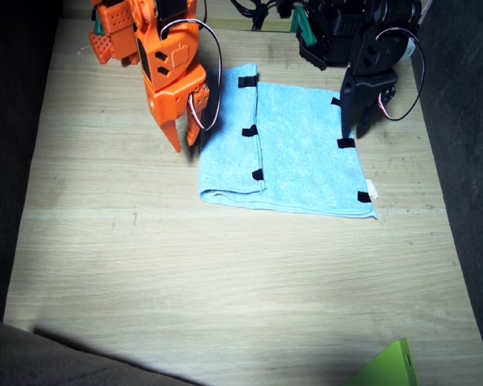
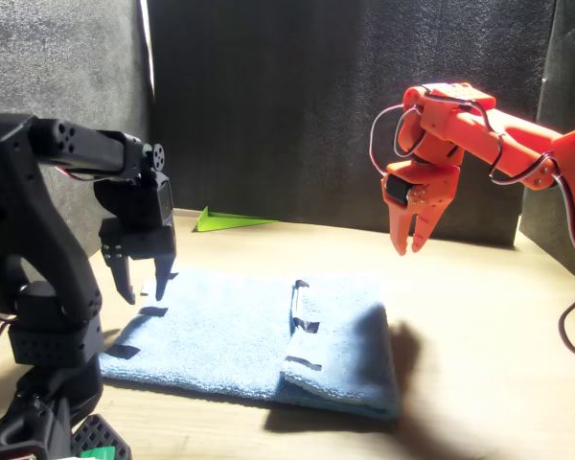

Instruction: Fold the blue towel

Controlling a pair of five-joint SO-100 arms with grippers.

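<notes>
The blue towel (image 1: 306, 153) lies flat on the wooden table, its edge nearest the right arm folded over into a narrow strip with black tabs (image 1: 249, 130) along it. More tabs and a white tag (image 1: 373, 190) mark the opposite edge. My right gripper (image 1: 185, 145), orange, hangs above the table just beside the folded strip, fingers slightly parted and holding nothing; in the front view the right gripper (image 2: 410, 247) is well above the towel (image 2: 230, 340). My left gripper (image 1: 354, 133), black, hovers open over the tabbed edge, and the left gripper (image 2: 142, 287) is empty in the front view too.
A green wedge-shaped object (image 1: 390, 366) sits at the table's near corner in the fixed view, and the green object (image 2: 230, 220) lies beyond the towel in the front view. Dark panels surround the table (image 1: 185, 273).
</notes>
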